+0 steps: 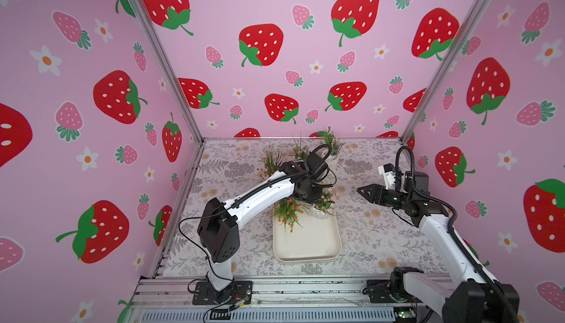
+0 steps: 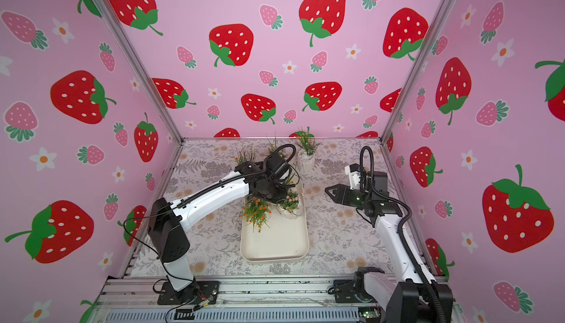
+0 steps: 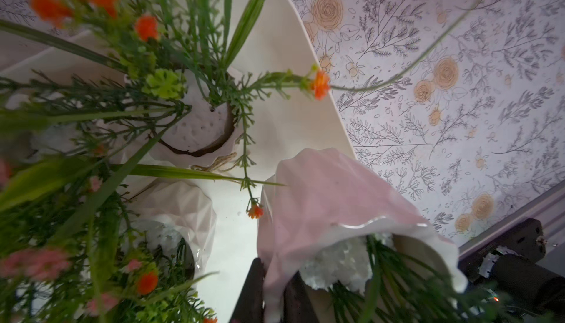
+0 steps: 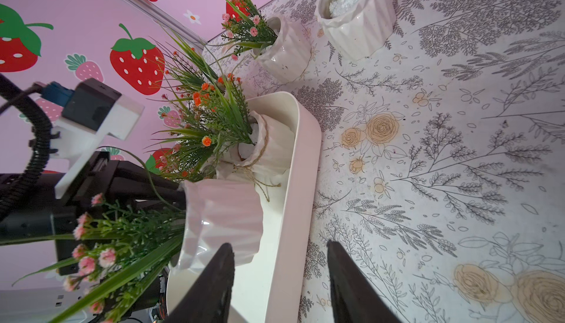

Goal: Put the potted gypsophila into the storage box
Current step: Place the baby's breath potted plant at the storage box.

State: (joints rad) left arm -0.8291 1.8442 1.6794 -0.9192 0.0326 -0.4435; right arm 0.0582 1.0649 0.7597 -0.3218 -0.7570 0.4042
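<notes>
Potted gypsophila (image 3: pixel 330 196) in downturned left hand (image 3: pixel 273 294) at storage box (image 1: pixel 308 240); right hand (image 1: pixel 362 190) half-open.

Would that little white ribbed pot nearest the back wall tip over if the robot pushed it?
Maybe: the small white ribbed pot carries tall green sprigs, so it looks top-heavy. Its glossy wall seems hard, likely slippery to pinch.

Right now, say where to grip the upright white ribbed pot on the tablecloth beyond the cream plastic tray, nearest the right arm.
Best pinch the rim of the white ribbed pot on its right-arm side, one finger inside, one outside, from above: it stands upright, and white filler shows bare beside the sprigs.
</notes>
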